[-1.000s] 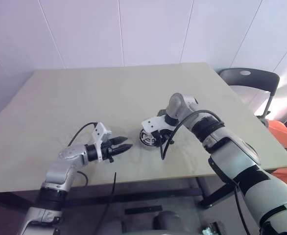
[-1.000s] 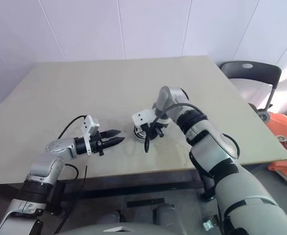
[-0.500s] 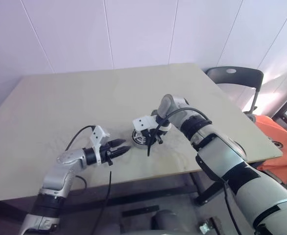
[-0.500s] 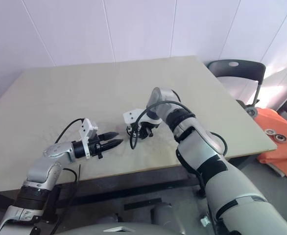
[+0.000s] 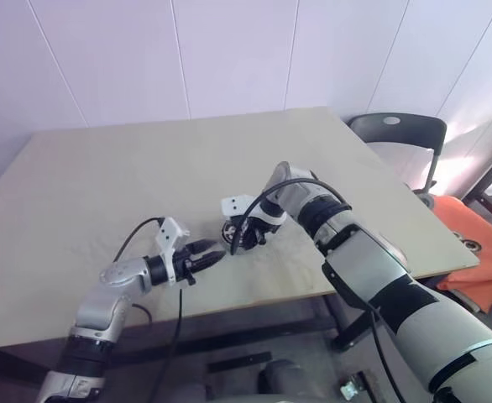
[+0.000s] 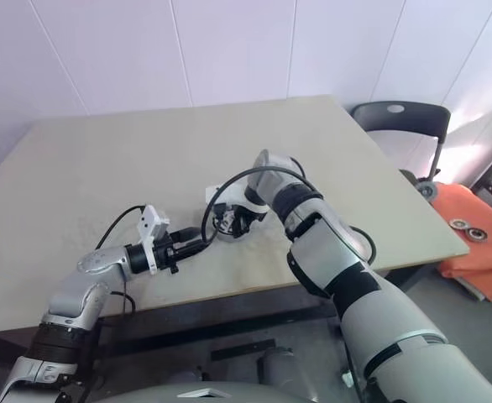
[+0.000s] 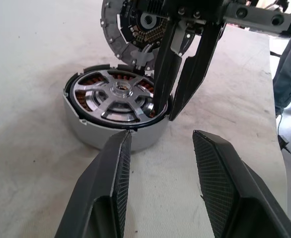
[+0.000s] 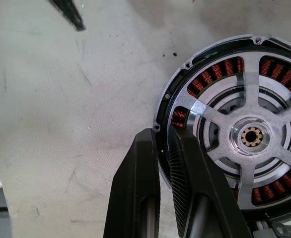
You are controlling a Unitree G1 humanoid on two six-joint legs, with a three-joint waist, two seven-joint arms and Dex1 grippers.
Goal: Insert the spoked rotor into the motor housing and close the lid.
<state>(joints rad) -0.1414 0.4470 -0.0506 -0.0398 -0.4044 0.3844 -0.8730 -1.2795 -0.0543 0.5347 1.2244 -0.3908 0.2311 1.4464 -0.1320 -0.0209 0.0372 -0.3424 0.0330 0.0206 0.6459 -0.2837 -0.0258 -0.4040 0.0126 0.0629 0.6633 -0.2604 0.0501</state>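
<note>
The motor housing (image 7: pixel 86 130) sits on the table, its copper windings (image 8: pixel 225 67) ringing the silvery spoked rotor (image 8: pixel 250 136) that lies seated inside it. My right gripper (image 8: pixel 164 136) points down from above and is shut on the housing's rim, one finger inside and one outside the wall. The lid (image 7: pixel 116 37), a disc with a ribbed grey rim, stands tilted on edge at the housing's far side, partly hidden by the right gripper's fingers (image 7: pixel 160 74). My left gripper (image 7: pixel 160 136) is open and empty, level with the table, its tips just short of the housing's wall.
The beige table (image 5: pixel 145 168) stretches wide behind and to the left of the housing. A black chair (image 5: pixel 393 134) stands past its right edge, with an orange object (image 5: pixel 473 269) on the floor beyond. A black cable (image 5: pixel 179 311) hangs in front of the table's front edge.
My right gripper has slid a little toward the left gripper and rolled at the wrist, so the housing now sits closer to the left fingertips. The head view has also shifted. The left gripper has moved a little toward the housing.
</note>
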